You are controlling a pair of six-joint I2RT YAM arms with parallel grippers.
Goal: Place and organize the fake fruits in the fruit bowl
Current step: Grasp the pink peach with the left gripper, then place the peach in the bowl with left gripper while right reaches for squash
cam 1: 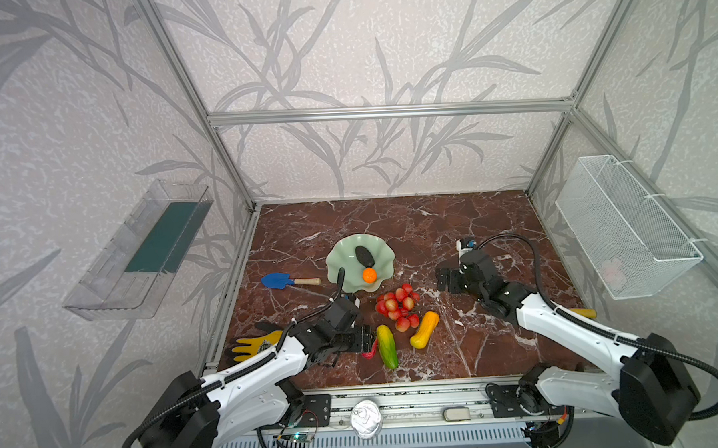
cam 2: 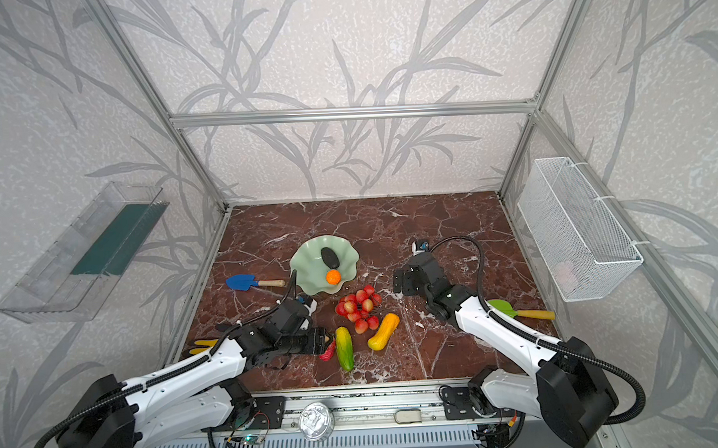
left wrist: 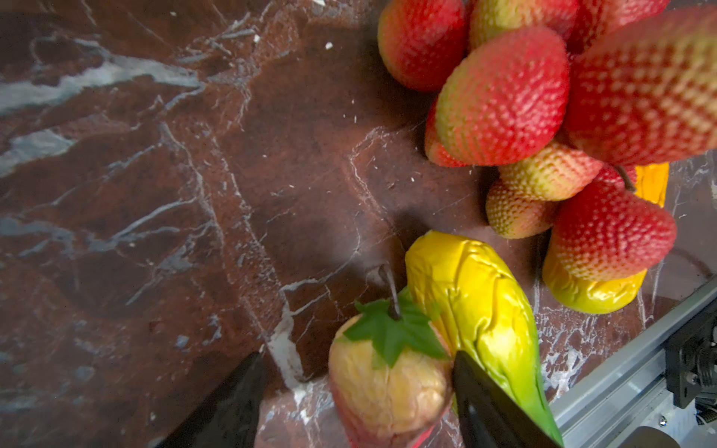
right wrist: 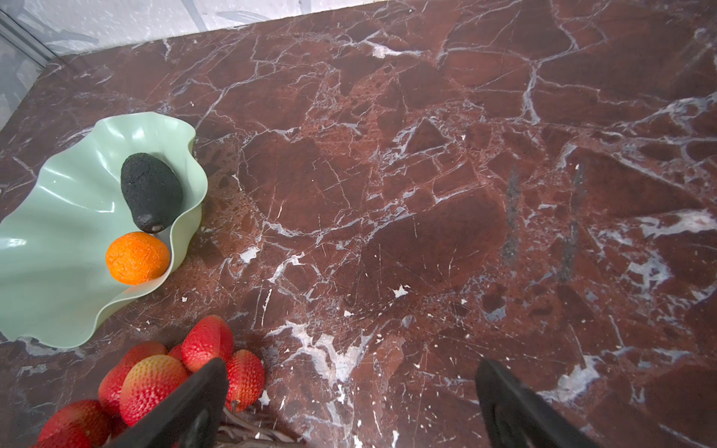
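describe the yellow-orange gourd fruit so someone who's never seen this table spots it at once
On the red-brown marble tabletop, find the pale mint-green wavy-rimmed bowl; a cluster of red bumpy berries lies just in front of it. The yellow-orange gourd-shaped plastic fruit lies at the cluster's near right side, orange-tipped and slightly waisted, unlike the straight yellow-green oblong fruit to its left.

Avocado (cam 1: 364,256) and small orange (cam 1: 369,275) inside mint bowl (cam 1: 341,260); red cluster (cam 1: 397,306), gourd (cam 1: 425,329), yellow-green oblong (cam 1: 387,346), leaf-topped piece (left wrist: 388,388) outside, nearby.
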